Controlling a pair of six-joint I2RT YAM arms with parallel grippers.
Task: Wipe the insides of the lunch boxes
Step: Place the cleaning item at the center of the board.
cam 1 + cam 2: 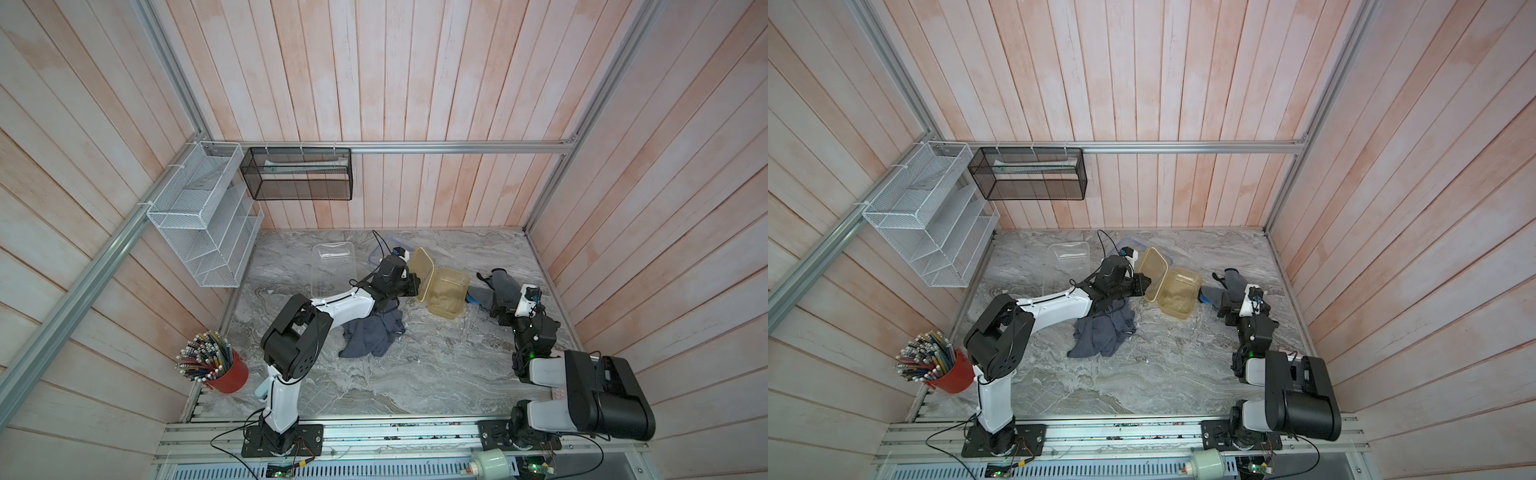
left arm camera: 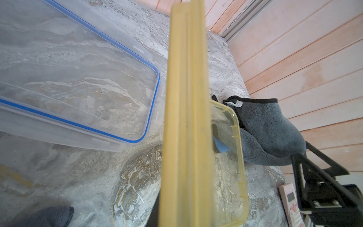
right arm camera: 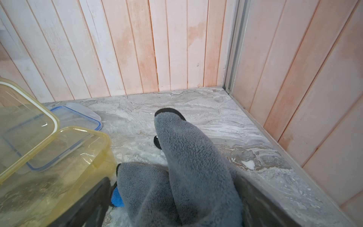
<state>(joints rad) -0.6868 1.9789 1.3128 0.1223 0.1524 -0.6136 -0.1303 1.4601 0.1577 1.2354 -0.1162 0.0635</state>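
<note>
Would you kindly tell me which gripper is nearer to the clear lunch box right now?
Left. The left gripper, shut on the amber lid, is close beside the clear lunch box; the right gripper lies beyond the amber lunch box, at the grey cloth.

left end effector (image 1: 414, 284) clamped, arm extended | right end effector (image 1: 496, 306) jaws wide, arm folded

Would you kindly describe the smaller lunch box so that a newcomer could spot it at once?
On the marble table, look about mid-width, towards the wooden back wall. The smaller lunch box stands there beside a grey cloth. It is the only deep amber-yellow tub: the larger lunch box is colourless, and the tilted amber lid next to it is flat.
</note>
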